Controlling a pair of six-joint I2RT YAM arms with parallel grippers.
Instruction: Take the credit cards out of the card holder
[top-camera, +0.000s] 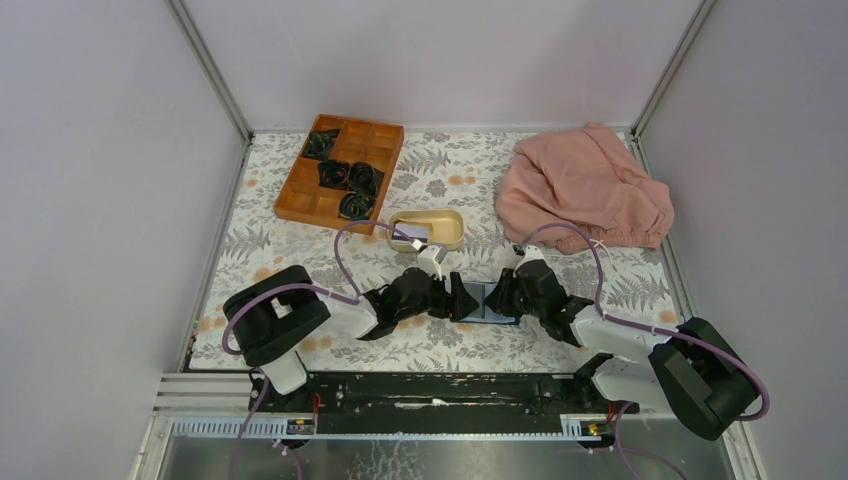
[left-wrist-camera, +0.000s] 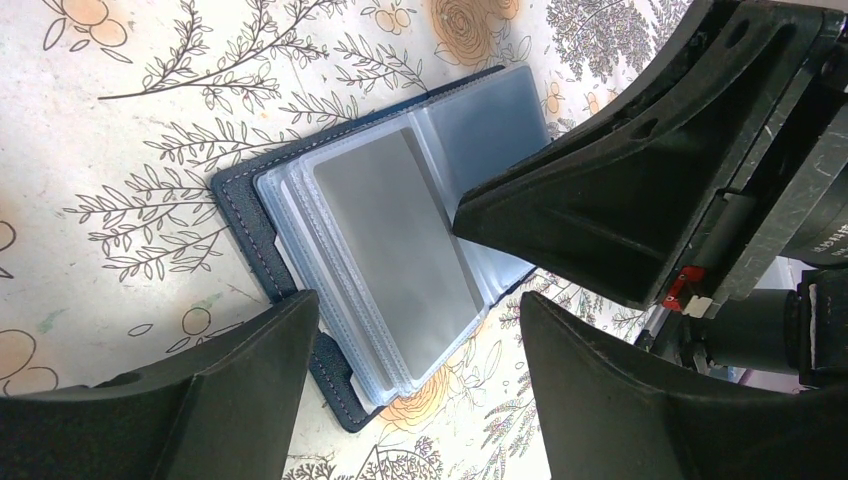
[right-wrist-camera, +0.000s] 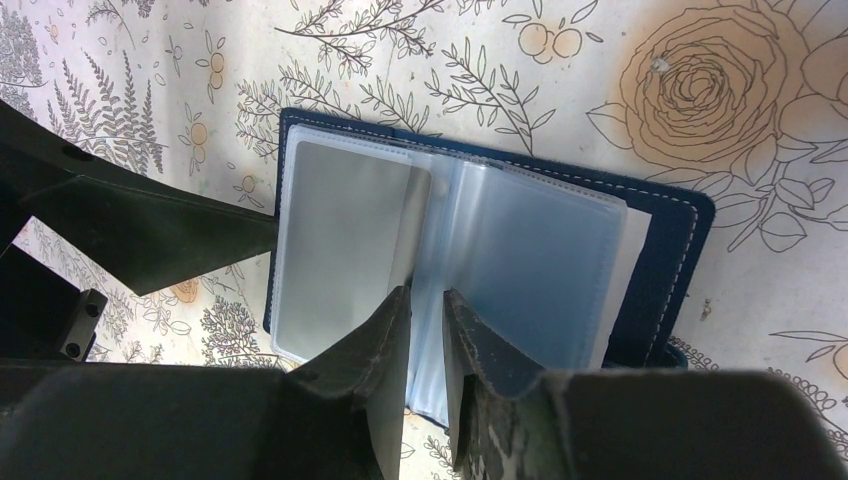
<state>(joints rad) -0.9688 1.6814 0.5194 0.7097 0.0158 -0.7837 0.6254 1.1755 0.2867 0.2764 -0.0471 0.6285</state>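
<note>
The navy card holder (top-camera: 490, 301) lies open on the floral table between both grippers. Its clear sleeves are fanned out, and a pale grey-white credit card (left-wrist-camera: 395, 240) sits in the top sleeve of one page (right-wrist-camera: 335, 250). My left gripper (left-wrist-camera: 418, 300) is open, with its fingers wide apart on either side of the holder's near edge and nothing between them. My right gripper (right-wrist-camera: 427, 295) has its jaws only a narrow gap apart, tips down at the holder's spine (right-wrist-camera: 440, 200). One of its fingers (left-wrist-camera: 600, 190) reaches over the other page.
A beige oval dish (top-camera: 445, 228) stands just behind the holder with a pale flat piece in it. An orange compartment tray (top-camera: 340, 170) with dark items is at the back left. A pink cloth (top-camera: 585, 190) is heaped at the back right.
</note>
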